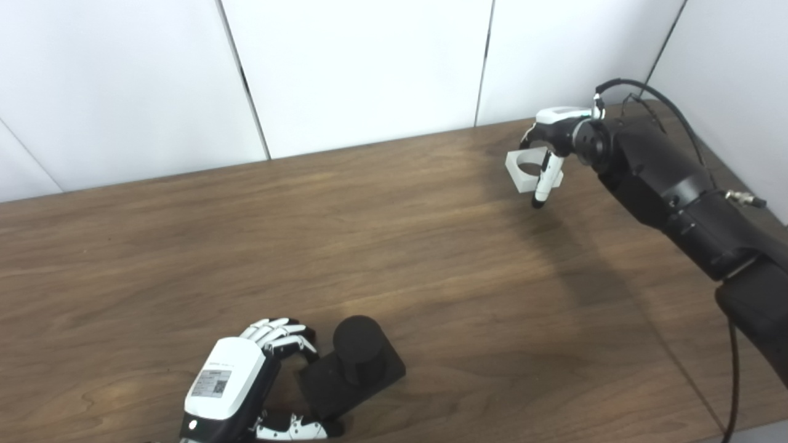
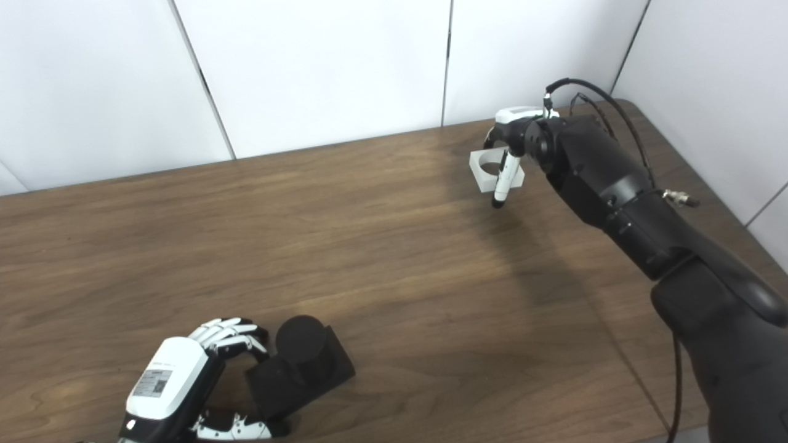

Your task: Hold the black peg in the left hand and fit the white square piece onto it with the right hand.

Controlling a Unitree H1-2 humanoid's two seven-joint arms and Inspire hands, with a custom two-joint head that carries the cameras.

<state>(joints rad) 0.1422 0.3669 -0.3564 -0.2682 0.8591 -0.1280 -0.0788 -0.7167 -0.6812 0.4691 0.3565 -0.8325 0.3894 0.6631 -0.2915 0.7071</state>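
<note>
Left hand (image 1: pixel 246 381) at black peg (image 1: pixel 356 351), right hand (image 1: pixel 551 144) open at white square piece (image 1: pixel 528 169)

Brown wooden table (image 2: pixel 369 258), black cylindrical peg on square base (image 2: pixel 301 363) gripped by left hand (image 2: pixel 184 387), white square plastic piece with round hole (image 2: pixel 489 169) on the table by right hand (image 2: pixel 514 144).

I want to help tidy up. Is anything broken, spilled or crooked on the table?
Nothing looks broken or spilled. The black peg stands upright on its base beside the left hand, whose fingers curl around the base's edge. The white square piece is by the right hand at the far side.
</note>
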